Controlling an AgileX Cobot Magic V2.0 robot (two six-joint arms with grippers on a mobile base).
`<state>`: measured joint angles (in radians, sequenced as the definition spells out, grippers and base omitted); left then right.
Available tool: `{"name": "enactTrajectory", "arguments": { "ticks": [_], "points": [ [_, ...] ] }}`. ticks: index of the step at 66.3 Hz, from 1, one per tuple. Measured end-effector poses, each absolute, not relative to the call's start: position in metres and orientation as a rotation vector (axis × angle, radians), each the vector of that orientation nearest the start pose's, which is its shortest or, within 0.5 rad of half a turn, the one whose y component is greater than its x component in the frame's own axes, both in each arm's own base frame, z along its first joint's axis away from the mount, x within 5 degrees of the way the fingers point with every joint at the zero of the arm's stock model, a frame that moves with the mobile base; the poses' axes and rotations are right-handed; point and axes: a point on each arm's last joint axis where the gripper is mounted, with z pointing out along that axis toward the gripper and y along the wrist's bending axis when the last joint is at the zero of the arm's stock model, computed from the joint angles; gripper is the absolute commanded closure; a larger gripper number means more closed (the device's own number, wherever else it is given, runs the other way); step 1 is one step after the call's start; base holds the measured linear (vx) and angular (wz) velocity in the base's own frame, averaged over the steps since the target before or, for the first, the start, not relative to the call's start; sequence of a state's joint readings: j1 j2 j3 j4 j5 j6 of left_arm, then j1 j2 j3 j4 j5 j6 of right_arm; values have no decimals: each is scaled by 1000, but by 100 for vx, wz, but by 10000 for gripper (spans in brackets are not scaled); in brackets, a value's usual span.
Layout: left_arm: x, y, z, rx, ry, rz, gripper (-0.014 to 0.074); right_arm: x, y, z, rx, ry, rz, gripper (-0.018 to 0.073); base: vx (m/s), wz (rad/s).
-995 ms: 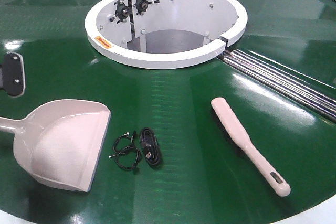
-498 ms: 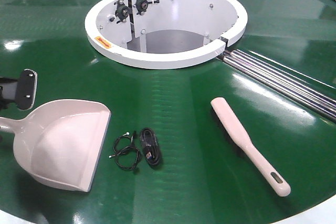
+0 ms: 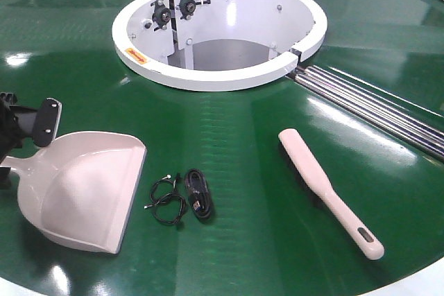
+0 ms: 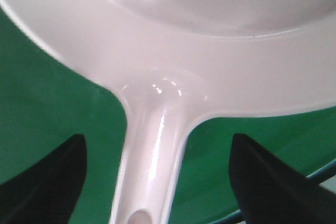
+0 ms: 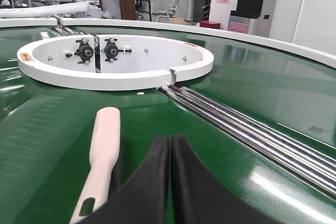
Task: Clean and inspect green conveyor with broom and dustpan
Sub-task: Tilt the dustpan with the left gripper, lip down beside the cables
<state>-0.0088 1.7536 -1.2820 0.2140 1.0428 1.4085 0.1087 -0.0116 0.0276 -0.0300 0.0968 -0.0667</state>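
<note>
The green conveyor (image 3: 236, 143) fills the front view around a white hub. The dustpan (image 3: 83, 192) lies flat at the left, mouth toward the lower right. My left gripper (image 3: 24, 149) is at its handle by the left edge, one black finger (image 3: 48, 121) raised above it. In the left wrist view my left gripper (image 4: 157, 139) is open, and the dustpan handle (image 4: 152, 166) runs between the two fingers with green gaps on both sides. The broom (image 3: 326, 188) lies at the right. My right gripper (image 5: 169, 141) is shut and empty, held up well short of the broom.
A coil of black cables (image 3: 182, 195) lies on the belt just right of the dustpan mouth. The white hub ring (image 3: 218, 74) sits at the top centre. Steel rollers (image 3: 374, 105) cross the belt at the right, beyond the broom.
My left gripper has come in from the left edge, turned, and now straddles the dustpan handle. The dustpan, broom and cables have not moved.
</note>
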Motion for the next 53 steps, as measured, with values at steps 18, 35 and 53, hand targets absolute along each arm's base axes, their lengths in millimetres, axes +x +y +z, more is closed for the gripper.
{"name": "enactTrajectory", "arguments": {
  "ticks": [18, 35, 53],
  "points": [
    [349, 16, 215, 2238, 2273, 356, 85, 56, 6, 196, -161, 1588, 7, 568, 0, 0],
    [351, 18, 209, 2277, 2271, 376, 309, 56, 6, 196, -161, 1588, 7, 568, 0, 0],
    [353, 21, 206, 2320, 2262, 415, 605, 57, 4, 196, -137, 1591, -17, 568, 0, 0]
  ]
}}
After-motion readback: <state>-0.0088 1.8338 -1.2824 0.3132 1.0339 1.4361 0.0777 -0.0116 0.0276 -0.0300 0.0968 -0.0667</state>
